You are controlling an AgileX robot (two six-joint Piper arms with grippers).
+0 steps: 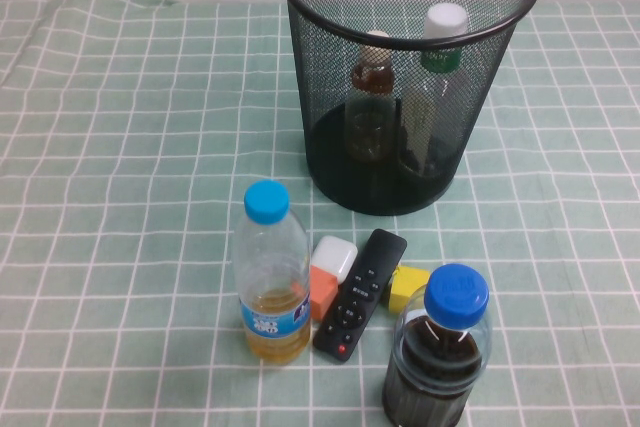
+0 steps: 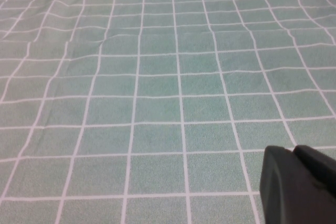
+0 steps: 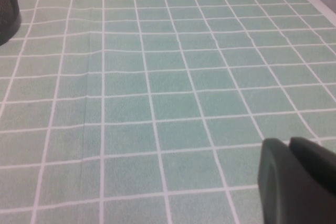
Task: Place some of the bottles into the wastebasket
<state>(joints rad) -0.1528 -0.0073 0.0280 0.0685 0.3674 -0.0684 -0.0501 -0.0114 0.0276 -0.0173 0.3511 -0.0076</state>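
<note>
The desk (image 1: 120,147) carries the wastebasket (image 1: 410,87), with both bottles upright inside: the white-capped one (image 1: 440,57) beside the beige-capped one (image 1: 373,77). Neither arm shows from above. The left gripper (image 2: 299,184) and right gripper (image 3: 296,179) hang low over bare cloth, both clenched and empty.

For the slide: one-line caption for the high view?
Two bottles stand inside the wastebasket; two blue-capped bottles, a remote and blocks remain on the checked cloth.
</note>
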